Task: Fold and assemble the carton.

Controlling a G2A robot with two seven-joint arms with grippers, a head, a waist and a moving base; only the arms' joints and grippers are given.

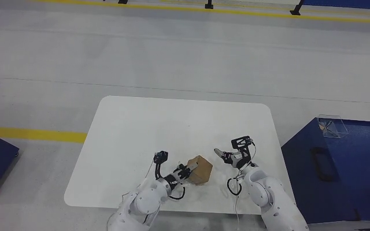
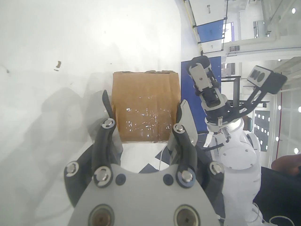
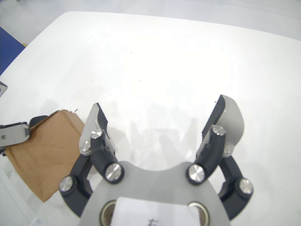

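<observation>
Carton [image 1: 200, 169] of brown board sits toward the near edge of the white table [image 1: 173, 121], about midway along it and turned at an angle to that edge. Which flaps remain open cannot be told. The left gripper [image 2: 144, 102] meets it from the near left, its fingers [image 2: 187, 118] set against two opposite sides and seemingly clamped on it, so the carton is held rather than merely flanked. The right gripper [image 3: 160, 104] hangs just to the right of the carton, apart from it, jaws spread wide and holding nothing. The step in hand looks like loosing the left grip to take the carton anew while the right arm stays idle. To do that well, the left hold should be firm without crushing the thin walls. Any later push by the right gripper would best go flat along a crease and toward the left grip, lest the carton pivot or slide off the near edge. A few brown crumbs [image 2: 57, 65] lie farther off on the tabletop. Grey floor with a yellow line [image 1: 40, 135] surrounds the table, and a blue cabinet [image 1: 347, 185] stands at the right.
</observation>
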